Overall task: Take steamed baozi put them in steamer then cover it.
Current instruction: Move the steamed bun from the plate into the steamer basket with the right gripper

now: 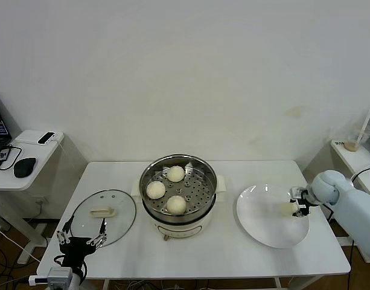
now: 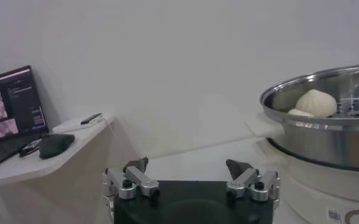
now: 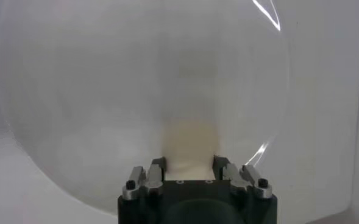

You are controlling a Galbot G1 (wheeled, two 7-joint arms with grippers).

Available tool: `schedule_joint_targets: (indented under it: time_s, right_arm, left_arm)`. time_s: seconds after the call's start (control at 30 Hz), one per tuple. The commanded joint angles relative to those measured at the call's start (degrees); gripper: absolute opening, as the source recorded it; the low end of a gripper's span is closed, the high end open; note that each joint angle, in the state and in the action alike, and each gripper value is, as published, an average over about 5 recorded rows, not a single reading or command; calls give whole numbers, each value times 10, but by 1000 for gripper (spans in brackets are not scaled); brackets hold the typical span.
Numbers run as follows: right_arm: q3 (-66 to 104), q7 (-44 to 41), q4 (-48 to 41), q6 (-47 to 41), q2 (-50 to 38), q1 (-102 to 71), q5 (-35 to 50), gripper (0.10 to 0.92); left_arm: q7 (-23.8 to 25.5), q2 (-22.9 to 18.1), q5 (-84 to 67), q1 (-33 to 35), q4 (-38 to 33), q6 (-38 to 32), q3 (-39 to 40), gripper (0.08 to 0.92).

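White tabletop [image 1: 233, 254] carrying three things in a row.
The steamer [image 1: 178, 208] stands at the centre; the glass cover [image 1: 104, 216] lies flat at its 9 o'clock, and the white plate [image 1: 263, 223] rests at its 3 o'clock, all apart.

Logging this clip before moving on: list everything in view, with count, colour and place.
baozi in steamer: three, cream-white, on perforated tray
fourth baozi: one, cream-white, on plate, in right gripper
steamer: one, steel on cream base, table centre
cover: one, clear glass, cream handle, flat on table beside steamer
plate: one, white, other side of steamer
side tables: two, white, left holding mouse, laptop, right holding cup
left gripper: open, idle by cover
right gripper: shut on baozi, over plate
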Motion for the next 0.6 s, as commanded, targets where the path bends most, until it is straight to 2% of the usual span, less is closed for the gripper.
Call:
schedule_joint_targets:
  time_s: [0.03, 0.37, 0.6]
  right_arm:
    - [-9, -2, 52, -8, -37, 19, 36, 503]
    - [-133, -1, 155, -43, -94, 185, 132, 509]
    - [-258, 12, 213, -89, -58, 369, 248, 509]
  left_arm:
    - [0, 1, 0, 0, 0, 0, 0, 823]
    - [0, 2, 0, -5, -5, 1, 3, 823]
    - [1, 5, 0, -8, 2, 0, 3, 823]
